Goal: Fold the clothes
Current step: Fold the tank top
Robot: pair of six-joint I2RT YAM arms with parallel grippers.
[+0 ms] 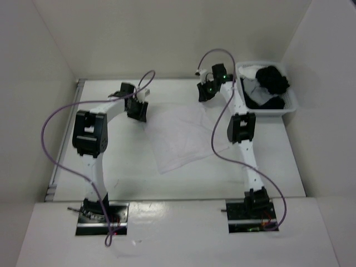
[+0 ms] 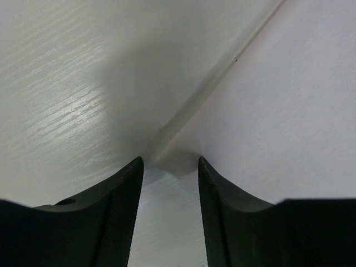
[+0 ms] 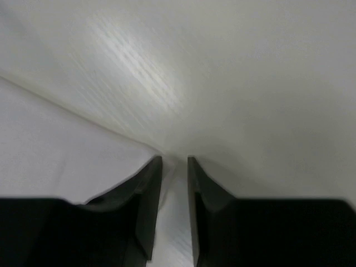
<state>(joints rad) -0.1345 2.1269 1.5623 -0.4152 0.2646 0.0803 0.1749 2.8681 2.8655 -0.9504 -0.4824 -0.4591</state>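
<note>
— Where is the white shirt (image 1: pixel 183 139)?
— It lies spread out on the surface (image 1: pixel 128 167), between the two hands.
— What is the left hand (image 2: pixel 169 162) doing?
— It is half open, right at the shirt's edge. It is not squeezing.
— And the right hand (image 3: pixel 174 159)?
— Its fingers are nearly together at the far corner. I can't tell if they pinch the shirt.

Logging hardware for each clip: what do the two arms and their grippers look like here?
Both the left arm and right arm have white links, boxy black joint housings and black base plates. A loose purple cable loops along each. The right wrist shows green lights. The left gripper and right gripper have black tapered fingers.
</note>
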